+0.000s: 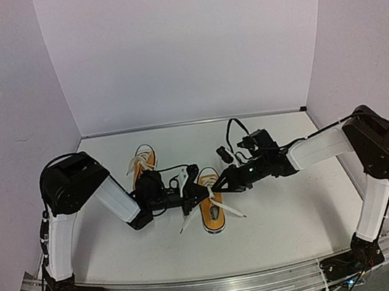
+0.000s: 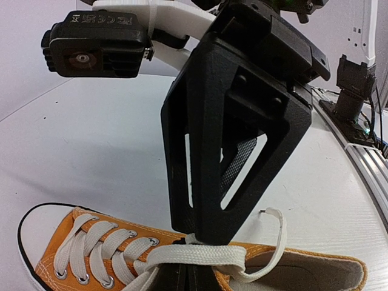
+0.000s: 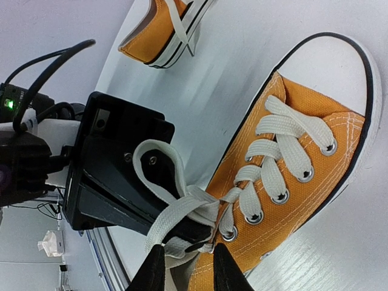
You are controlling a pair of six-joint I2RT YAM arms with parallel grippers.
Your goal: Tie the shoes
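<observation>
right gripper (image 3: 189, 262) sits over the lacing of the near shoe (image 3: 303, 170), its fingertips (image 3: 154, 270) a little apart with the bunched lace (image 3: 182, 215) crossing between them; we cannot tell whether they pinch it. left gripper (image 1: 190, 197) meets it almost tip to tip from the other side, a loop of lace draped over its black body; we cannot tell how its jaws stand either. the near shoe rests on the table (image 1: 299, 207) between the two arms, laced through its eyelets, two loose ends splayed out to either side. farther back and to the left we see the far shoe (image 1: 143, 165), well apart, just beyond the left arm.
</observation>
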